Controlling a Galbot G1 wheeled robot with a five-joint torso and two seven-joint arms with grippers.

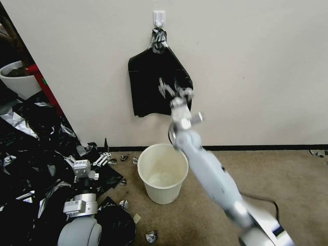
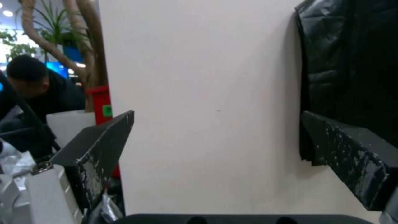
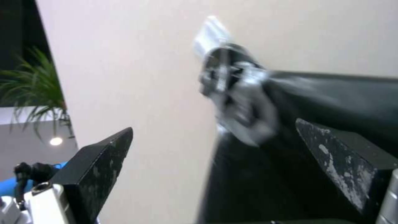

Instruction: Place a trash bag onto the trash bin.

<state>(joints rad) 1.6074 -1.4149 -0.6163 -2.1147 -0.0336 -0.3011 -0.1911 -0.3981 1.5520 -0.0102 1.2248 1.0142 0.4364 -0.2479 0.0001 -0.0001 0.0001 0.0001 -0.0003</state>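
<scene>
We record the right tool raised on its outstretched arm, held in front of the lower right part of a flat black sheaf of bags that hangs on the wall. Its fingers are spread wide with nothing between them; from the right wrist view the sheaf lies beyond the far finger and its silvery-grey neck shows ahead in the open gap.

We note the neck gathered on a white wall hook, straight above the right tool.

The trash bin, cream-white and round, stands on the carpet directly below the right tool, close to the wall, mouth upward and unlined. We see no single trash bag taken from the sheaf.

The left tool is held low, well to the left of the bin, over a large heap of black and silver film. Its fingers are also spread and grip nothing; through them we see bare wall, with the edge of the sheaf past the far finger.

Small film scraps lie on the carpet between the left tool and the bin. A white plant pot stands beyond the heap, farther left than the left tool.
</scene>
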